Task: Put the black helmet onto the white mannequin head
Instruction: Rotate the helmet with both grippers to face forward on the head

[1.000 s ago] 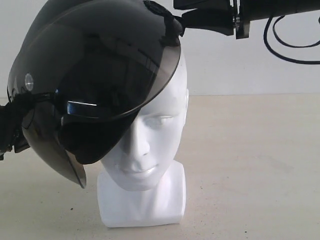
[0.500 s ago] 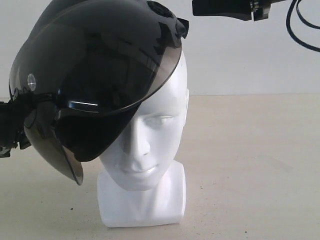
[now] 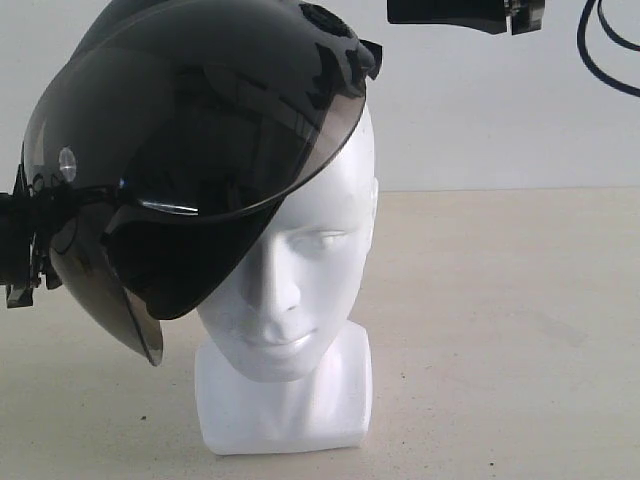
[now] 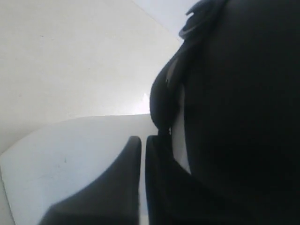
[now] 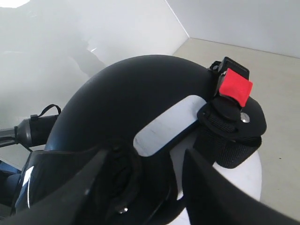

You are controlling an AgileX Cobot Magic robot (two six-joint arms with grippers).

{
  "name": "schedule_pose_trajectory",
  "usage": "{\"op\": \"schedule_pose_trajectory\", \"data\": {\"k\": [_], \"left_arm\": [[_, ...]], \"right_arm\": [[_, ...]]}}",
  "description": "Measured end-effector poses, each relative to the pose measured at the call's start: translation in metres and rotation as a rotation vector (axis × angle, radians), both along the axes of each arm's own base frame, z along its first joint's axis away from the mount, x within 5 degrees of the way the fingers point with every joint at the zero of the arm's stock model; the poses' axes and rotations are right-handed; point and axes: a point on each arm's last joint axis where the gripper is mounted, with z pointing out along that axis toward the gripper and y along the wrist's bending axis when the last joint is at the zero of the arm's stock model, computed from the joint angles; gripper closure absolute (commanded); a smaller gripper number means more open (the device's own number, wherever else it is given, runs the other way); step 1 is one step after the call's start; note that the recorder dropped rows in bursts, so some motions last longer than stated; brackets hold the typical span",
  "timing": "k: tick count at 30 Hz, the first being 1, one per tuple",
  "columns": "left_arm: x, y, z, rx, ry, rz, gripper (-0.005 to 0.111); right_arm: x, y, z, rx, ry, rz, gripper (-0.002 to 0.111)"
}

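Crookedly perched, the black helmet could slide off the white mannequin head. The right gripper gapes wide; the left gripper is almost shut.

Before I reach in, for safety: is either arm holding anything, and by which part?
The left gripper is almost shut beside the black helmet, with nothing between its fingers; the right gripper, fingers apart, holds nothing.

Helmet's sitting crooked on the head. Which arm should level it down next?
Probably left. The left gripper is at the low side of the black helmet, which hangs tilted over the white mannequin head. The right gripper has its jaws open above the helmet, clear of it.
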Motion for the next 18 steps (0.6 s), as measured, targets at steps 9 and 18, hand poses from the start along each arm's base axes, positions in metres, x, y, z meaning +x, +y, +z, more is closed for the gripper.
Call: {"op": "schedule_pose_trajectory", "data": {"k": [9, 18], "left_arm": [[-0.0007, -0.0022, 0.0048, -0.048, -0.028, -0.020, 0.102], [0.0008, -0.0021, 0.0072, -0.059, -0.064, -0.011, 0.102]], "right_arm": [[-0.0052, -0.0003, 0.0066, 0.015, -0.018, 0.001, 0.062], [-0.0064, -0.0003, 0.0081, 0.019, -0.023, 0.001, 0.062]]}}
